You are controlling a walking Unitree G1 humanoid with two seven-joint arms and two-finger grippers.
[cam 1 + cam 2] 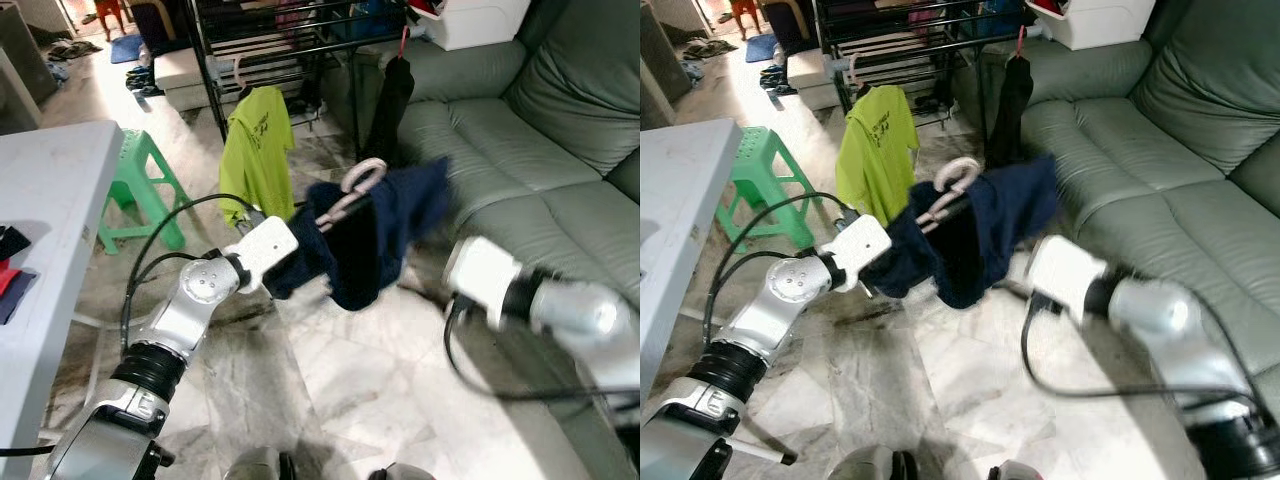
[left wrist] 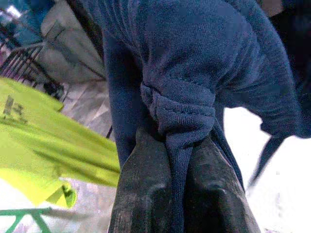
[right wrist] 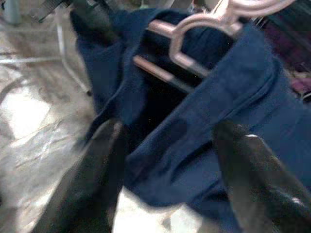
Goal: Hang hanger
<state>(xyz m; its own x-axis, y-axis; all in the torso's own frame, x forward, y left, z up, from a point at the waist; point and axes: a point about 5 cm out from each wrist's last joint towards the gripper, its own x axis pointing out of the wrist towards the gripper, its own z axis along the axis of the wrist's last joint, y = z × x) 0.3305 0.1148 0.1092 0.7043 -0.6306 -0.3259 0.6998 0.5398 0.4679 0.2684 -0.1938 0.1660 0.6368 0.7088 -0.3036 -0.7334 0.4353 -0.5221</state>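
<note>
Hidden and blurred parts

The navy garment [image 1: 385,235] is covering most of the pink hanger [image 1: 352,190]; the right gripper [image 3: 165,160] is blurring, its wrist smearing in the head views.

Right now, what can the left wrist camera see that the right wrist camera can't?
Left wrist view: the left gripper with its fingers pinched shut on a bunched fold of the navy garment, and the lime-yellow shirt behind.

Right wrist view: the pink hanger inside the garment, with the right gripper open, its fingers apart before the cloth.

Both: the navy garment and the marble floor.
</note>
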